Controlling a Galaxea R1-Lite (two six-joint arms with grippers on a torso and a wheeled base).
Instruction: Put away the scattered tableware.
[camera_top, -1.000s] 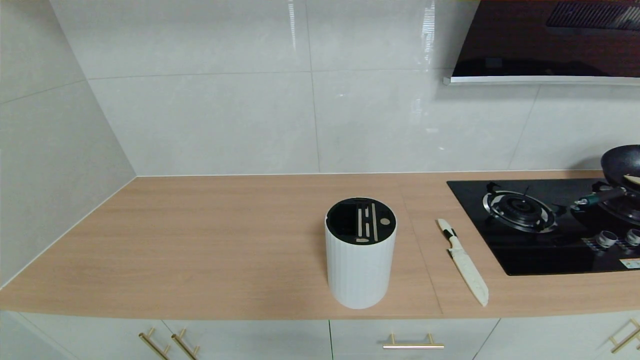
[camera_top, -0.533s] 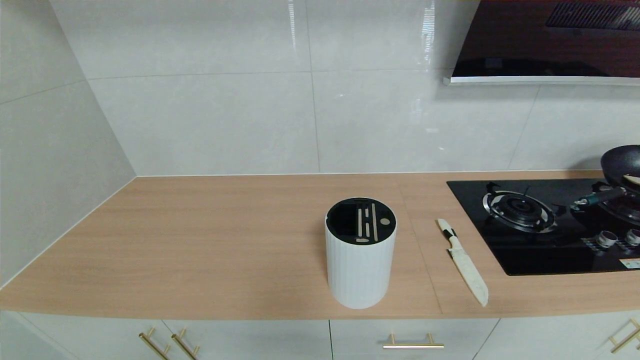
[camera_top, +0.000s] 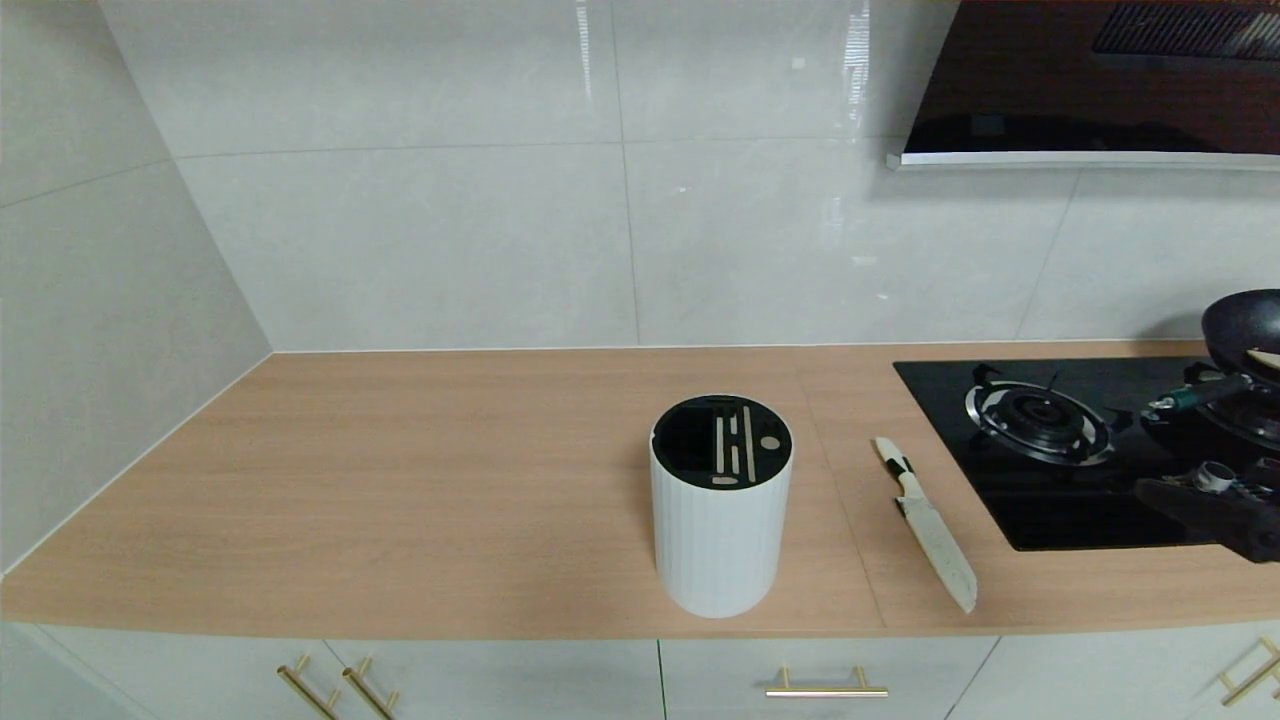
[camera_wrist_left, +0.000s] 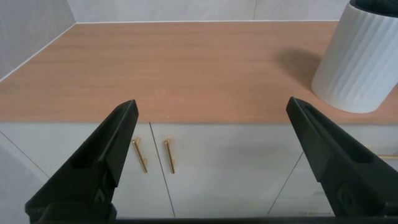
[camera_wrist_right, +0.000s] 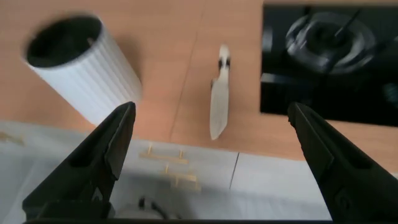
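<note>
On the counter (camera_top: 400, 480): a holder and a knife lie apart from each other, both near the front edge.
Holder (camera_top: 718, 540): white, ribbed, round and upright. Its black top has narrow slots and one wider open well.
Knife (camera_top: 925, 520): lies flat between the holder and the hob, touching neither and closer to the hob. The pale handle with a black band points to the wall, and the tip points to the counter's front edge.
Hob (camera_top: 1050, 505): black glass set in the counter on the right, with a burner (camera_top: 1040, 420) and a knob (camera_top: 1215, 475) near its front.
Pan (camera_top: 1245, 325): dark, sits on the far right burner at the edge of the head view.
Hood (camera_top: 1090, 80): dark, hangs on the tiled wall above the hob.
Cupboards (camera_top: 500, 680): white fronts with gold handles under the counter.
Left gripper (camera_wrist_left: 210, 109): held low before the cupboard fronts, level with the counter's edge. Its fingers are spread wide with nothing between them.
Right gripper (camera_wrist_right: 210, 112): hangs above the counter's front edge, looking down on knife and holder. Its fingers are spread wide and hold nothing. In the head view it lies over the hob's near right corner, well apart from the knife.
</note>
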